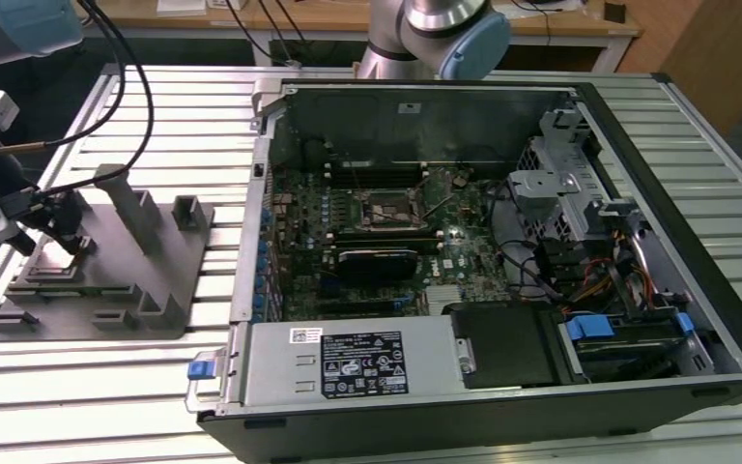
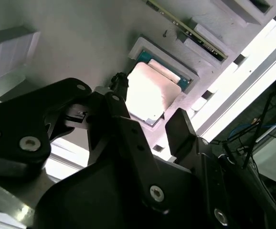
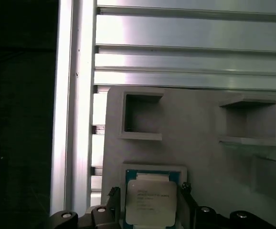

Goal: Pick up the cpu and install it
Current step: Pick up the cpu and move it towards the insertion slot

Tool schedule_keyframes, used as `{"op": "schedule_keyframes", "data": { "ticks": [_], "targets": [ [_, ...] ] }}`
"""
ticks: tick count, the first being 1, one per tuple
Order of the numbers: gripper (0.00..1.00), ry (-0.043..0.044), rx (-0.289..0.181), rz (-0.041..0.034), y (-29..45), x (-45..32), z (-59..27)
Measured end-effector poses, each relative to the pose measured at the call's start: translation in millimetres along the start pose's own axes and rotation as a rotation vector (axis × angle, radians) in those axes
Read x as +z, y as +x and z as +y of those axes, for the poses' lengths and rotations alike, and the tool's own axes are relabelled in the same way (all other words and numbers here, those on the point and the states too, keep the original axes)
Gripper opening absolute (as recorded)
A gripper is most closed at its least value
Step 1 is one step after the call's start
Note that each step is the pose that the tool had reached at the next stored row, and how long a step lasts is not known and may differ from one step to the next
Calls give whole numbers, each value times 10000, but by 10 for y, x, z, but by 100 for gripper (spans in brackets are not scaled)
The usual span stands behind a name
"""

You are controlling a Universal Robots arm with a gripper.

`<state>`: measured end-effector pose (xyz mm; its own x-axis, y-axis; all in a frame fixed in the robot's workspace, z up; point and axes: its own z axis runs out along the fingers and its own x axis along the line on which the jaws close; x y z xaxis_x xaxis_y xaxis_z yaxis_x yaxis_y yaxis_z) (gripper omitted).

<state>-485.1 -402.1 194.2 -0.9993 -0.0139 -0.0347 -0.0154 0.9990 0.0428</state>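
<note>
Tool point(image 3: 149, 190) is held wide astride the cpu point(image 3: 150, 206), seated in the fixture point(image 3: 200, 124) on the bench point(image 3: 176, 62). Pick-up is judged in hand, nothing gripped yet; even closure on both edges is called for.

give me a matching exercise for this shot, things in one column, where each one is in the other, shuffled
1 cpu
2 gripper
3 socket
4 fixture

a on the motherboard inside the case
b seated in the fixture
c on the table, to the exterior view's left of the case
d right over the cpu

Pairs: 1-b, 2-d, 3-a, 4-c
</note>
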Motion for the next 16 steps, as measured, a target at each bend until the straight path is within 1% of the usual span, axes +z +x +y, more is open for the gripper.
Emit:
{"op": "schedule_keyframes", "data": {
  "ticks": [3,16],
  "targets": [
    [59,-1,-67,5,1,21,-1],
    [59,1,-71,10,14,84,5]
  ]
}}
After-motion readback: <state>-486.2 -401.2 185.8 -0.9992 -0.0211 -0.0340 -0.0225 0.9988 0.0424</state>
